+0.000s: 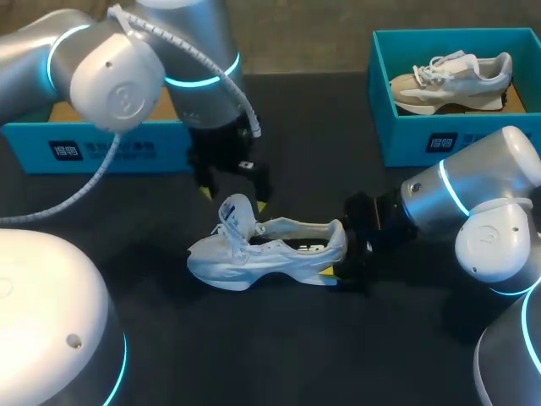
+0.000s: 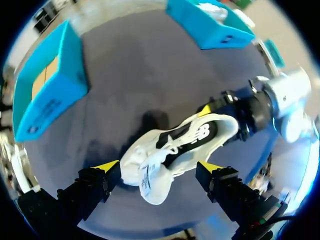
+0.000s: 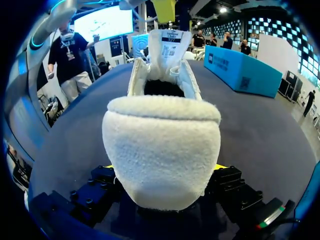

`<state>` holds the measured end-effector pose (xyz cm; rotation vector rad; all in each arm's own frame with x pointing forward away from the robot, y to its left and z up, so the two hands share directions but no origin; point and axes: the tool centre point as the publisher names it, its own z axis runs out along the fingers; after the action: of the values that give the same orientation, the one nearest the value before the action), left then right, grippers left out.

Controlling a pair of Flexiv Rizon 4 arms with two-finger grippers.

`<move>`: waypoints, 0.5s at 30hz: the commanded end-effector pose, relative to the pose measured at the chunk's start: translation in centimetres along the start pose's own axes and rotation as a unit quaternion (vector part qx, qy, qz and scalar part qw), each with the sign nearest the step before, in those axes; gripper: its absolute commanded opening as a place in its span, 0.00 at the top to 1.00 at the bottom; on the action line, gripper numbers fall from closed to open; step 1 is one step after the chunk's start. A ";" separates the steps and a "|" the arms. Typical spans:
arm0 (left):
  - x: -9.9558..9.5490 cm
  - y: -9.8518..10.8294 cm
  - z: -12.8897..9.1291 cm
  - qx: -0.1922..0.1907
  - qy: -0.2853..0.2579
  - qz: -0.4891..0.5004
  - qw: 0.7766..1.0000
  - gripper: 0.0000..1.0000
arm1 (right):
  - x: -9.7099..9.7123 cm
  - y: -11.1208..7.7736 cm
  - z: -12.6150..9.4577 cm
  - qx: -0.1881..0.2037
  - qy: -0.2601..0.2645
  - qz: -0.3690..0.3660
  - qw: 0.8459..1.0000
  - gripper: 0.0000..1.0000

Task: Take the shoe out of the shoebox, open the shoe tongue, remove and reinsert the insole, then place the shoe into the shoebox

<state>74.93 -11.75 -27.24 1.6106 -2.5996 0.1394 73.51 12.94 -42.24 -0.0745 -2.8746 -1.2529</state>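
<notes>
Out of any box and standing on its sole on the dark table (image 1: 152, 338): a white shoe (image 1: 266, 254); long axis running side to side across the head view, toe toward the left arm's side, heel toward the right arm's side; laces loose, opening facing up.

Tongue (image 1: 237, 211) pulled up and standing high over the front of the shoe, tipped slightly toward the toe.

Left gripper (image 1: 234, 200) hanging above the tongue, pointing down; fingers wide apart, one yellow tip to each side of the tongue in the left wrist view (image 2: 159, 167); no contact with either tip to be seen.

Right gripper (image 1: 336, 269) low at table level behind the heel, reaching in along the shoe's length; fingers clamped on the fleecy heel from both sides, only slivers of yellow showing past it in the right wrist view (image 3: 163, 170).

At the far right, a teal shoebox (image 1: 423, 139), open, with a second shoe (image 1: 448, 80) of beige and white lying inside, toe toward the middle of the table.

At the far left, another teal shoebox (image 1: 93, 148), partly hidden behind the left arm; well apart from the white shoe.
</notes>
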 end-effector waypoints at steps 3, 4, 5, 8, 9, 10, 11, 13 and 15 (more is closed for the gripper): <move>0.6 -2.0 -1.3 0.001 0.002 0.144 0.990 0.11 | -0.2 -0.1 0.4 0.001 0.000 0.000 1.000 1.00; 0.7 -2.1 -1.4 -0.001 0.004 0.148 0.989 0.50 | -0.2 -0.1 0.4 0.001 0.000 0.000 1.000 1.00; 0.7 -2.3 -1.4 -0.002 0.000 0.148 0.989 0.60 | -0.2 -0.1 0.4 0.001 0.000 0.000 1.000 1.00; 0.9 -2.5 -1.4 0.001 0.009 0.159 0.987 1.00 | -0.2 -0.1 0.4 0.001 0.000 0.000 1.000 1.00; 0.9 -2.6 -1.5 0.002 0.011 0.159 0.987 1.00 | -0.2 -0.1 0.4 0.001 0.000 0.000 1.000 1.00; 0.8 -2.7 -1.5 0.003 0.011 0.159 0.987 1.00 | -0.2 -0.1 0.4 0.001 0.000 0.000 1.000 1.00; 0.8 -2.8 -1.5 0.001 0.009 0.161 0.987 1.00 | -0.2 -0.1 0.4 0.001 0.000 0.000 1.000 1.00; 1.0 -2.9 -1.6 0.001 0.010 0.168 0.986 1.00 | -0.2 -0.1 0.4 0.001 0.000 0.000 1.000 1.00; 1.0 -3.0 -1.6 0.001 0.013 0.174 0.985 1.00 | -0.2 -0.1 0.4 0.001 0.000 0.000 1.000 1.00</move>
<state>76.98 -13.66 -25.45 1.1403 -2.8344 0.1846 73.50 12.94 -42.23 -0.0744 -2.8746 -1.2529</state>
